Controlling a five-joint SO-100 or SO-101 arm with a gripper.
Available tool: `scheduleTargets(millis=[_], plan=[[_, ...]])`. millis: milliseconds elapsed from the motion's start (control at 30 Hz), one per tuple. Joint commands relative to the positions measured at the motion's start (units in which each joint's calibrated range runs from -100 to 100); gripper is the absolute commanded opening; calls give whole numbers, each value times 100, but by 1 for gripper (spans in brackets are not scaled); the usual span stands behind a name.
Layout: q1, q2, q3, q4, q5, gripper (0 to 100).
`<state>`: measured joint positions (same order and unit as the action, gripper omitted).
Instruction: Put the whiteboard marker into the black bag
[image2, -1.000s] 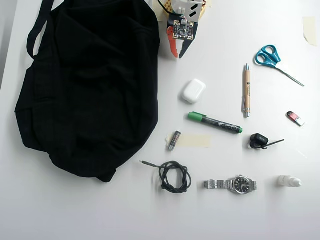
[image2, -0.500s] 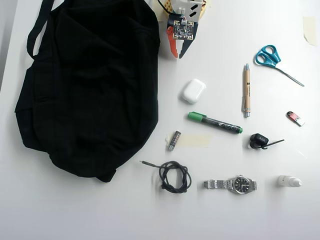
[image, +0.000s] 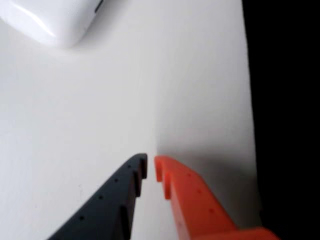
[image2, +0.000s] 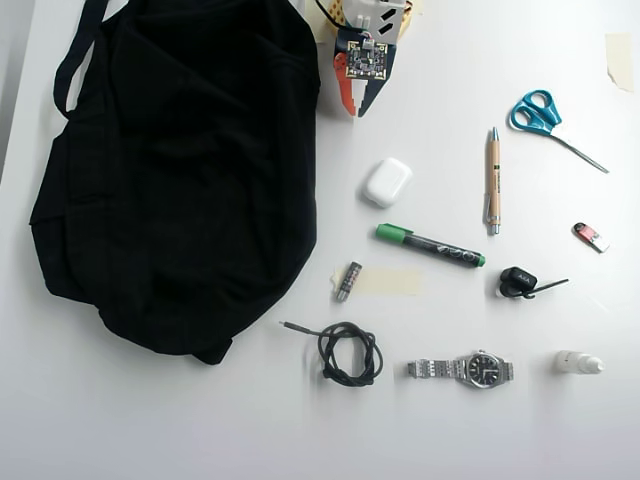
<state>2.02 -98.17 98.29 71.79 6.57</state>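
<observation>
Whiteboard marker (image2: 430, 246), thick with a black barrel and green cap, lies flat on the white table (image2: 480, 440) in the overhead view, its long axis running from ten o'clock to four o'clock, cap toward ten. We see the large soft black fabric bag (image2: 180, 180) well apart at its nine o'clock. Our claw (image2: 356, 106) sits at twelve o'clock beside the bag's edge, its black and orange fingers nearly pressed together on nothing, a glossy white earbud case (image2: 387, 182) between it and the marker.

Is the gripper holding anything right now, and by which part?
Nothing. The gripper is nearly shut on empty air; the marker lies untouched on the table.
</observation>
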Motion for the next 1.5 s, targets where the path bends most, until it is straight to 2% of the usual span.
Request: scheduleTargets(millis=[0, 167, 367, 500, 700, 833, 967, 1200, 1300, 1433, 1467], plan=[[-30, -76, 99, 13, -12, 2], [-30, -84, 99, -5, -12, 3], [-75, -1, -261, -814, 67, 4], [15, 24, -737, -892, 596, 7], [703, 248, -1806, -513, 864, 8], [980, 1468, -3064, -220, 869, 8], [995, 3609, -4744, -246, 853, 8], [-217, 7003, -6981, -39, 811, 7], [-1197, 8074, -7592, 13, 832, 7], [-2169, 8364, -7817, 64, 764, 8], [-2386, 8373, -7817, 64, 591, 8]])
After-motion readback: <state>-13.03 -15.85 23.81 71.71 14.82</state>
